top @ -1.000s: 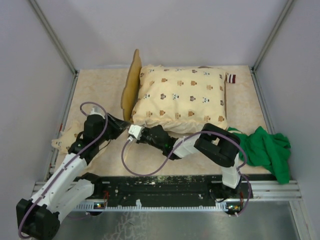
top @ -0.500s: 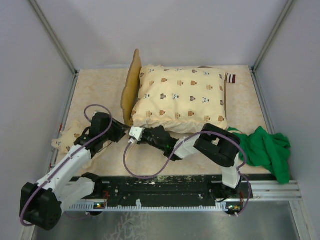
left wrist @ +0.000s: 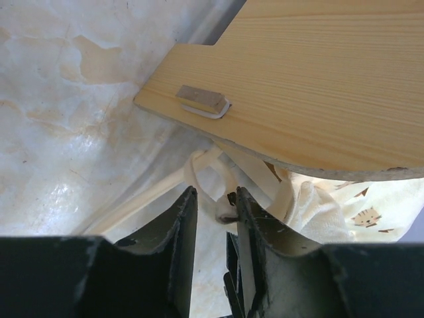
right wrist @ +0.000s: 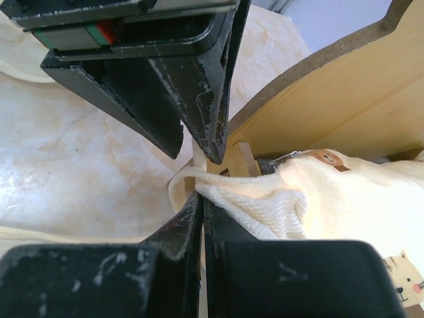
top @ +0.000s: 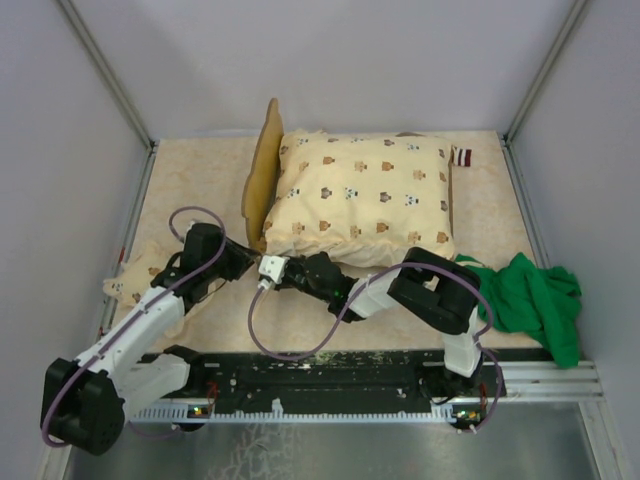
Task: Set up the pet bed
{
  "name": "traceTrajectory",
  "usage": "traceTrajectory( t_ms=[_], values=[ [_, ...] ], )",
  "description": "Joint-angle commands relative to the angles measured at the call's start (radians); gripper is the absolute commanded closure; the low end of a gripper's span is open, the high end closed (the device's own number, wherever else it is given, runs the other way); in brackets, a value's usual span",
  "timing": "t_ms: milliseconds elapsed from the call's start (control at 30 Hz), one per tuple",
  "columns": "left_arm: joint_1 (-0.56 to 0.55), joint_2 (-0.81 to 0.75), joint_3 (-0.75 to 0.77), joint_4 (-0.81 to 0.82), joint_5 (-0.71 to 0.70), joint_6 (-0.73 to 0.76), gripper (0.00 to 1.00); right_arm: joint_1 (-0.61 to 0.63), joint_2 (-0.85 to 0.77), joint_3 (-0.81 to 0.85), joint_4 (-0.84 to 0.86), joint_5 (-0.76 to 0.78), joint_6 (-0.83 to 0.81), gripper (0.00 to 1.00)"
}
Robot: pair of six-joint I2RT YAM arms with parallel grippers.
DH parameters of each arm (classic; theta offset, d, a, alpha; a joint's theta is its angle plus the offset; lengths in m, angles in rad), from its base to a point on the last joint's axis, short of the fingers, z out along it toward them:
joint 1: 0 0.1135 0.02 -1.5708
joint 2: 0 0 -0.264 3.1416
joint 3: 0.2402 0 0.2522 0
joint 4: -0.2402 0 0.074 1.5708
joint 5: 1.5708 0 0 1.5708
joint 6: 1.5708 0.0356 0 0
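The pet bed stands at the back of the table, its wavy wooden headboard to the left. A cream animal-print quilt covers it. At the quilt's near-left corner both grippers meet. My right gripper is shut on the quilt's cream tie beside the corner of the bed frame. My left gripper is open, its fingers a narrow gap apart, with a loop of the same tie between the tips. From above, the left gripper and the right gripper almost touch.
A green cloth lies crumpled at the right edge of the table. A small cream printed pillow lies at the left, partly under my left arm. Grey walls close in the table on three sides.
My left arm has drawn its wrist in a little toward the quilt corner, and its jaws have narrowed around the tie. The right arm has stayed still.
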Motion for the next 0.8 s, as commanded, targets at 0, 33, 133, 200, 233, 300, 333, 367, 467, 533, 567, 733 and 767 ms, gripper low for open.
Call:
traceTrajectory(
  t_ms=[0, 33, 133, 200, 233, 300, 333, 367, 467, 533, 567, 733, 767],
  values=[
    [-0.002, 0.009, 0.033, 0.033, -0.016, 0.004, 0.69, -0.003, 0.008, -0.001, 0.068, -0.027, -0.008, 1.0],
    [-0.002, 0.006, 0.035, 0.035, -0.018, 0.006, 0.76, -0.003, 0.008, -0.003, 0.069, -0.027, -0.012, 1.0],
    [-0.002, -0.013, 0.033, 0.043, -0.022, 0.013, 1.0, -0.003, 0.003, -0.019, 0.069, -0.046, -0.027, 1.0],
    [-0.003, -0.028, 0.031, 0.046, -0.029, 0.015, 1.0, -0.003, -0.011, -0.051, 0.09, -0.085, -0.046, 0.85],
    [-0.003, -0.034, 0.031, 0.048, -0.031, 0.016, 1.0, -0.003, -0.021, -0.069, 0.089, -0.108, -0.067, 0.69],
    [-0.003, -0.044, 0.036, 0.047, -0.038, 0.02, 1.0, -0.003, -0.048, -0.086, 0.029, -0.158, -0.121, 0.58],
    [-0.003, -0.047, 0.04, 0.043, -0.039, 0.02, 1.0, -0.003, -0.066, -0.089, -0.031, -0.182, -0.15, 0.57],
    [-0.003, -0.05, 0.044, 0.042, -0.042, 0.02, 1.0, -0.003, -0.08, -0.091, -0.075, -0.214, -0.18, 0.56],
    [-0.003, -0.051, 0.049, 0.038, -0.04, 0.019, 1.0, 0.006, -0.1, -0.094, -0.203, -0.29, -0.351, 0.51],
    [-0.003, -0.051, 0.05, 0.038, -0.039, 0.019, 1.0, 0.017, -0.091, -0.056, -0.295, -0.268, -0.414, 0.5],
    [-0.003, -0.05, 0.052, 0.037, -0.038, 0.019, 1.0, 0.024, -0.084, -0.035, -0.346, -0.259, -0.451, 0.5],
    [-0.003, -0.045, 0.066, 0.032, -0.037, 0.026, 1.0, 0.063, -0.031, 0.033, -0.45, -0.18, -0.59, 0.49],
    [-0.003, -0.044, 0.07, 0.031, -0.034, 0.028, 1.0, 0.066, -0.019, 0.048, -0.465, -0.173, -0.601, 0.49]
  ],
)
